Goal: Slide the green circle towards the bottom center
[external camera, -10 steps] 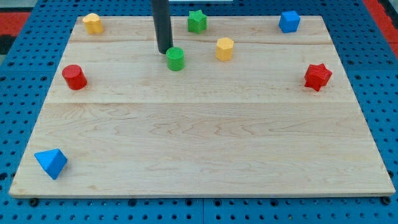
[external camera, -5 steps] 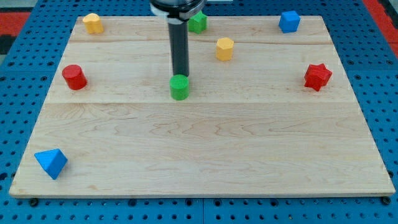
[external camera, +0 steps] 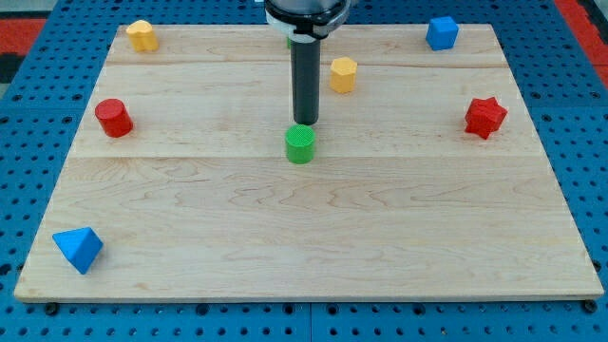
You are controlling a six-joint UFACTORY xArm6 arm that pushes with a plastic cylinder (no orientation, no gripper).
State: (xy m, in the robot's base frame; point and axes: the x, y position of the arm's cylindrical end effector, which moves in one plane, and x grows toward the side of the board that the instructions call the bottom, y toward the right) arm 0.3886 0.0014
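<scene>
My tip (external camera: 305, 123) stands at the upper edge of the green circle (external camera: 300, 144), touching or just short of it; the rod rises straight toward the view's top. There is no claw on this arm, only the bare rod, so nothing opens or closes and nothing is held. The green circle sits upright on the wooden board (external camera: 313, 237), slightly left of the board's centre line and in its upper half, well apart from the bottom edge. A yellow hexagonal block (external camera: 343, 73) lies just to the right of the rod, nearer the view's top. A second yellow block (external camera: 142, 35) occupies the top-left corner and a blue block (external camera: 441, 32) the top right. A red cylinder (external camera: 113, 118) rests near the left edge; a red star (external camera: 485, 117) near the right edge. A blue pyramid-like block (external camera: 78, 248) sits at the bottom-left corner. A sliver of another green block (external camera: 289, 41) shows behind the rod's mount, shape not discernible
</scene>
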